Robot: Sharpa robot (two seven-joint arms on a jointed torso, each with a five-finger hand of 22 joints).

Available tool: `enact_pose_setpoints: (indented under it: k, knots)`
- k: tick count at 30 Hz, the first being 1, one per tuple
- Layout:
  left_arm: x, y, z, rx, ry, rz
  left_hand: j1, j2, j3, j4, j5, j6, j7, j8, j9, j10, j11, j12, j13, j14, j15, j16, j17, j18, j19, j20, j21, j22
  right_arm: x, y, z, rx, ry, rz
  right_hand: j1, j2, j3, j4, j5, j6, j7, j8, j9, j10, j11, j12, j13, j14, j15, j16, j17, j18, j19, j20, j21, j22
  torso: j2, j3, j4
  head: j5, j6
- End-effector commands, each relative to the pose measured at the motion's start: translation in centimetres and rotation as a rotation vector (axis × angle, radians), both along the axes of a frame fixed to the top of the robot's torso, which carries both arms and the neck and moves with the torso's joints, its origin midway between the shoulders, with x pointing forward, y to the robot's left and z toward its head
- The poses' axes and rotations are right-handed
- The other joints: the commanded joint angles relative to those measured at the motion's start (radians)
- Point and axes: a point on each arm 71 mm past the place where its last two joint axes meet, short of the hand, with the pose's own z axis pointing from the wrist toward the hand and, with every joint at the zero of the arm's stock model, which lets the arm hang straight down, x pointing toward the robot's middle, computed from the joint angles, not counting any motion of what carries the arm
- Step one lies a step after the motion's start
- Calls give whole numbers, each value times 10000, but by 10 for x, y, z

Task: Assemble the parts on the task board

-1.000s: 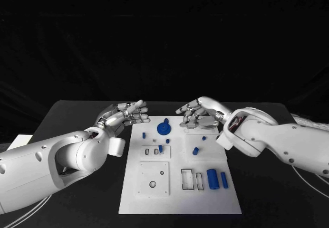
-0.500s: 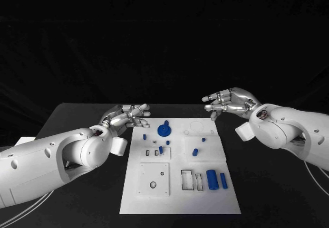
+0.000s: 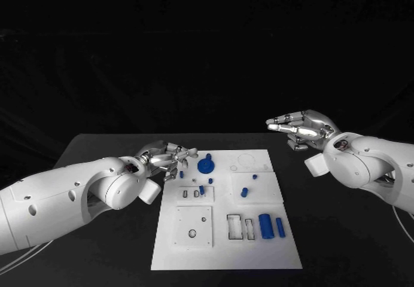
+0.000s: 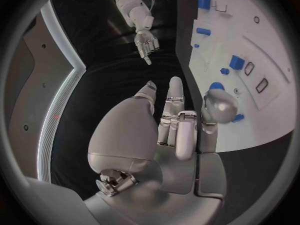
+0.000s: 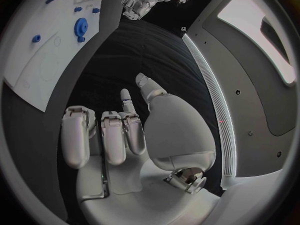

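My left hand (image 3: 166,158), fingers curled and holding nothing, hovers at the white board's (image 3: 226,242) far-left edge beside the blue gear (image 3: 206,164). My right hand (image 3: 302,128), clenched empty, hangs above bare table (image 3: 345,233) past the board's far-right corner.

Matte black table top (image 3: 332,239): takes up the lower half of the head frame, with its far edge running straight across at about mid-height. Surface flat and even in tone.

Plain black backdrop (image 3: 207,60): fills the upper half of the frame behind the table's far edge. Faint folds can be made out.

Thin white cables (image 3: 19,262): lower left corner of the frame, lying on the table top in a shallow curve. A similar thin white line sits at the right edge, lower down. Where either one ends cannot be told.
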Motion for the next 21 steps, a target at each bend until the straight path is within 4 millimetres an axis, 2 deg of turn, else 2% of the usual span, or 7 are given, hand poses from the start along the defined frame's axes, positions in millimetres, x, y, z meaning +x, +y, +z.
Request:
enact_pose_setpoints:
  k: [1, 3, 7, 9, 12, 13, 21]
  knots:
    - [-3, -3, -13, 2730, 622, -1073, -440, 125, -203, 311, -37, 136, -169, 484, 241, 513, -76, 1875, 1868, 1039, -104, 124, 2626, -223, 271, -63, 834, 1227, -2, 1, 1, -669, -533, 92, -76, 63, -117, 22, 64, 57, 25, 60, 0, 985, -30, 34, 2626, 1043, 99, 34, 2627, -248, 256, 2, 313, 695, -27, 42, -23, -91, 4]
    - [-3, -3, -16, 3448, 800, -1177, -805, 289, -449, 293, -8, 67, -325, 1054, 601, 772, -186, 3176, 3214, 1039, -194, 124, 2626, -289, 376, -174, 1232, 1791, -3, 2, 0, -770, -573, 170, -96, 103, -185, 33, 62, 71, 19, 81, 2, 985, -34, 34, 2626, 1043, 98, 34, 2627, -335, 427, 5, 544, 1123, -32, 66, -36, -56, -1]
    - [-1, -4, -19, 4801, 1272, -1440, -1271, 475, -913, 371, -44, -109, -430, 2001, 1279, 1086, -328, 4324, 4474, 1039, -285, 124, 2626, -389, 488, -231, 1643, 2421, -5, 5, -4, -848, -574, 295, -109, 160, -266, 39, 78, 55, 24, 88, -3, 985, -31, 34, 2626, 1043, 103, 34, 2627, -411, 575, 12, 744, 1494, -27, 84, -43, 10, -37]
    - [0, -5, -18, 5641, 1451, -1704, -1530, 516, -1211, 358, -50, -247, -513, 2424, 1623, 1147, -340, 4580, 4761, 1039, -334, 124, 2626, -403, 492, -260, 1715, 2530, -7, 6, -6, -943, -610, 365, -111, 189, -290, 42, 100, 43, 27, 87, -7, 985, -28, 34, 2626, 1043, 105, 34, 2627, -443, 639, 15, 823, 1647, -20, 63, -41, 62, -63]
    - [3, -7, -15, 6775, 1477, -2014, -1737, 554, -1595, 365, -362, -416, -582, 3011, 2128, 1227, -417, 4832, 5058, 1039, -391, 124, 2626, -424, 506, -302, 1807, 2685, -8, 8, -7, -1081, -675, 436, -113, 201, -307, 44, 108, 36, 28, 86, -9, 985, -27, 34, 2626, 1043, 106, 34, 2627, -449, 651, 17, 841, 1679, -21, 51, -38, 63, -93]
    - [4, -8, -13, 7177, 1421, -2120, -1751, 631, -1847, 354, -419, -616, -622, 3438, 2540, 1288, -482, 4978, 5237, 1039, -419, 124, 2626, -437, 522, -351, 1872, 2799, -9, 8, -7, -1137, -710, 460, -113, 201, -307, 44, 108, 36, 28, 86, -9, 985, -27, 34, 2626, 1043, 106, 34, 2627, -449, 651, 17, 841, 1679, -20, 57, -40, 63, -109]
    - [16, -19, 0, 9082, 689, -2399, -1623, 680, -2382, 371, -436, -909, -730, 4160, 3366, 1480, -559, 5257, 5627, 1039, -505, 124, 2626, -498, 599, -403, 2049, 3136, -10, 14, -9, -1313, -812, 567, -102, 201, -333, 30, 82, 24, 28, 84, -12, 985, -27, 34, 2626, 1043, 108, 34, 2627, -433, 617, 21, 811, 1608, -19, 36, -22, 87, -220]
